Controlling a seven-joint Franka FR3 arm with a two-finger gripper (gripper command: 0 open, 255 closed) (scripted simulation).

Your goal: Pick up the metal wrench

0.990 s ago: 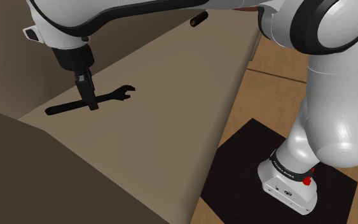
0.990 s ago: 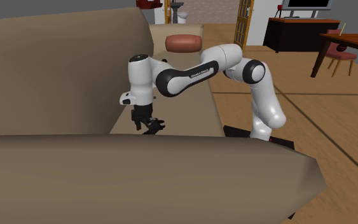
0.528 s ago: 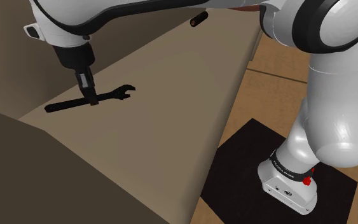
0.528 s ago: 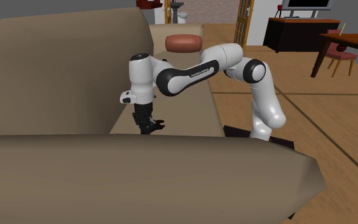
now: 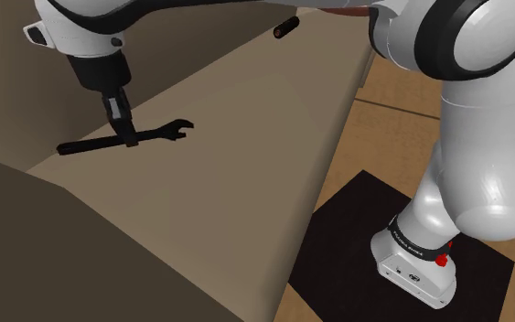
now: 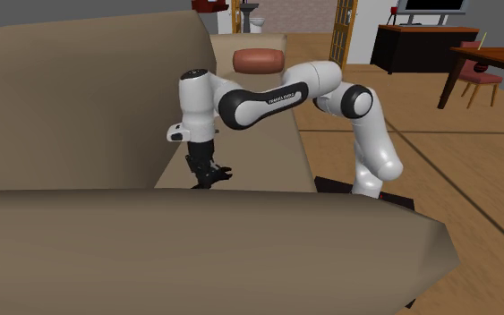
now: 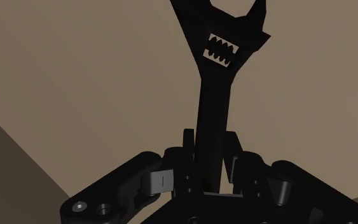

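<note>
Here you're seeing gripper [image 5: 129, 137] clamping black wrench [image 5: 161, 134] mid-handle; wrist view is giving you toothed adjuster beside open head, shoulder view whole length over tan surface [image 5: 246, 110].

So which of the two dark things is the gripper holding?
The long black wrench, clasped by the gripper; the short dark cylinder lies far off, untouched.

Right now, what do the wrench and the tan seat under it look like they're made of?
The wrench is flat matte black with no shine; only its adjustable-jaw shape and toothed worm hint at metal. The tan seat is smooth and matte, shaped like sofa upholstery, though no weave shows, so fabric is a guess.
</note>
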